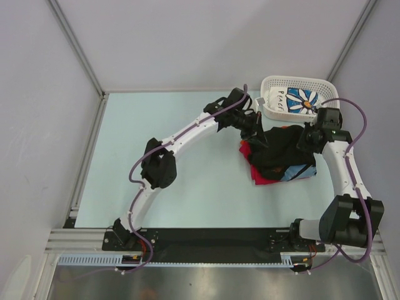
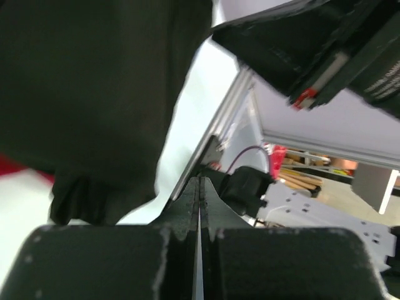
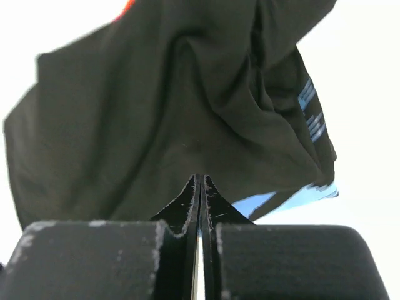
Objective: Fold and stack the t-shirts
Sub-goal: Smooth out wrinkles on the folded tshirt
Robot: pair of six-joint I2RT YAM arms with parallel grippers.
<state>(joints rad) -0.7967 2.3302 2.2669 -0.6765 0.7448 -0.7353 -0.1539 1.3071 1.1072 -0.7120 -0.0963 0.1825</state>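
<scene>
— Where's the shirt they're working on?
— The black t-shirt [image 1: 281,150] sits bunched on top of the others at the right of the table [image 1: 187,187], just near of the basket [image 1: 270,84]. A red t-shirt [image 1: 257,176] pokes out under it on the left, and a light-blue printed edge [image 1: 301,172] shows on the near right. A white daisy t-shirt [image 1: 305,100] lies in the basket
— And the grippers?
— The left gripper [image 2: 200,182] has its fingers pressed together, and I see no cloth between them; the black cloth hangs off to one side of it. The right gripper [image 3: 200,179] is pressed together too, its tips well above the black cloth. It has no fold nipped there
— So what worries you?
— Several things, I reckon. If only one side has hold, a lift drags the shirt crooked and it twists instead of spreading. The cloth is in a heap, so a pinch could take two layers, or catch the red one beneath and haul the lot along. Both grippers crowd over the same spot, with the left arm [image 1: 187,132] stretched far across the table, so they could knock each other. And the basket stands just beyond; a sleeve swung that way could snag on its rim or tip it
</scene>
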